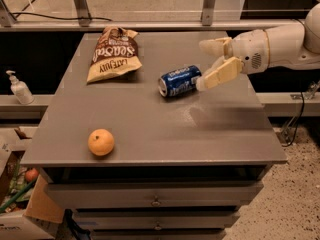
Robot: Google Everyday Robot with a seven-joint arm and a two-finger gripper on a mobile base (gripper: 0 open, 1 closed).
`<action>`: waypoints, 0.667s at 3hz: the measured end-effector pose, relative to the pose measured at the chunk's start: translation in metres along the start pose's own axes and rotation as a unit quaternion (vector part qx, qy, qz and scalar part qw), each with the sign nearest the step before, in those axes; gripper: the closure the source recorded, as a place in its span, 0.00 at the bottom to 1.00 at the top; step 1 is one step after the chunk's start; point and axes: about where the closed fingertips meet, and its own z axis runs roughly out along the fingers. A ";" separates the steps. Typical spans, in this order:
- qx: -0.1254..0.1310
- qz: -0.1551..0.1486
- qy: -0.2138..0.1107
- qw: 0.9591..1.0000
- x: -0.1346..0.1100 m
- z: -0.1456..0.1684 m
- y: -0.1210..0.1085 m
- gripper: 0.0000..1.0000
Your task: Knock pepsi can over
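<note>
The pepsi can (179,81) lies on its side just right of centre on the grey table (150,124), silver top facing lower left. At the right of the frame, the robot's gripper (201,65) hangs beside it, fingers spread apart and holding nothing, the lower fingertip at the can's base. A snack bag (112,54) lies upper left, an orange (101,142) lower left.

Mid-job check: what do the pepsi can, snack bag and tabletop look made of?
The pepsi can is probably thin metal, with glossy blue print and a silvery end rim. The snack bag is likely plastic film, crinkled with shiny highlights. The tabletop is smooth grey with a faint sheen; laminate or painted metal, cannot tell. The gripper hangs open just beside the can, which lies on its side.
</note>
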 end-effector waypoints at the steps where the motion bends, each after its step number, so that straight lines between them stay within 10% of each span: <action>1: 0.000 -0.002 -0.004 1.000 0.001 -0.009 0.008 0.00; 2: 0.019 -0.004 0.001 1.000 0.009 -0.027 0.004 0.00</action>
